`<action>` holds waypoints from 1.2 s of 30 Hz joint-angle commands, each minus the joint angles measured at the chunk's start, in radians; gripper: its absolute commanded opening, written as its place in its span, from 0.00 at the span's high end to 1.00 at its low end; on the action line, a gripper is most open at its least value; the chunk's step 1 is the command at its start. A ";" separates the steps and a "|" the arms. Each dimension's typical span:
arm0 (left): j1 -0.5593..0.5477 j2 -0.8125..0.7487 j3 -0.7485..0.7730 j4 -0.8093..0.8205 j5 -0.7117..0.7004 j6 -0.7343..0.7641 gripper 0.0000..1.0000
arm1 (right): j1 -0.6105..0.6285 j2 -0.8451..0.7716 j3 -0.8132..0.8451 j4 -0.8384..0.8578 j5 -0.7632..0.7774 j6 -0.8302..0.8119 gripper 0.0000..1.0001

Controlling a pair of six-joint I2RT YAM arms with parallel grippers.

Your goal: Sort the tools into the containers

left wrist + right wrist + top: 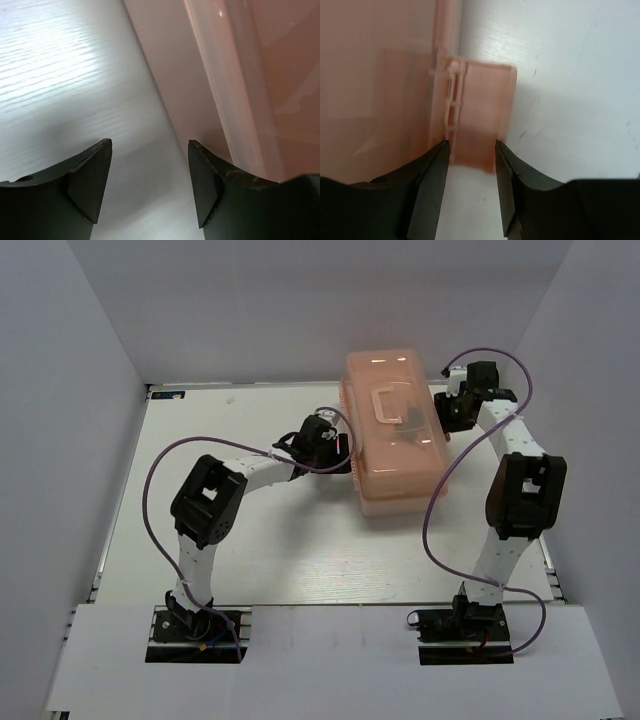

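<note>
White table (300, 560), white walls (60, 390). Toolbox (395, 440) shut at far edge; a dark tool dimly seen inside. My right claw (471, 147) half-open astride its latch (480, 105), grip unclear, probably to fasten it. Left claw (150, 145) open, empty, beside its left side, likely bracing.

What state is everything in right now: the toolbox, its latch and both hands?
toolbox, upright on the table, lid shut.
latch, between the fingers of the right hand; fastened or released, cannot tell.
left hand, open, empty, beside the toolbox's wall.
right hand, a finger on either side of the latch; pinching it or not, cannot tell.
</note>
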 commanded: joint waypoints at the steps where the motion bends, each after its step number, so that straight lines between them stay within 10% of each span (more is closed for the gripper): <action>1: -0.001 -0.099 0.040 -0.048 -0.087 0.010 0.27 | 0.039 -0.084 -0.106 -0.070 0.003 0.004 0.52; 17: 0.026 -0.344 -0.116 -0.147 -0.270 0.010 0.24 | 0.043 -0.259 -0.290 -0.088 -0.037 0.004 0.52; 26: 0.036 -0.545 -0.187 -0.242 -0.315 0.128 0.12 | 0.025 -0.376 -0.387 -0.056 0.215 0.018 0.50; 30: 0.036 -0.716 -0.266 -0.273 -0.272 0.261 0.00 | 0.022 -0.551 -0.506 -0.026 0.187 0.004 0.10; 36: 0.036 -0.984 -0.412 -0.338 -0.325 0.332 0.00 | 0.022 -0.885 -0.755 0.076 0.138 0.081 0.09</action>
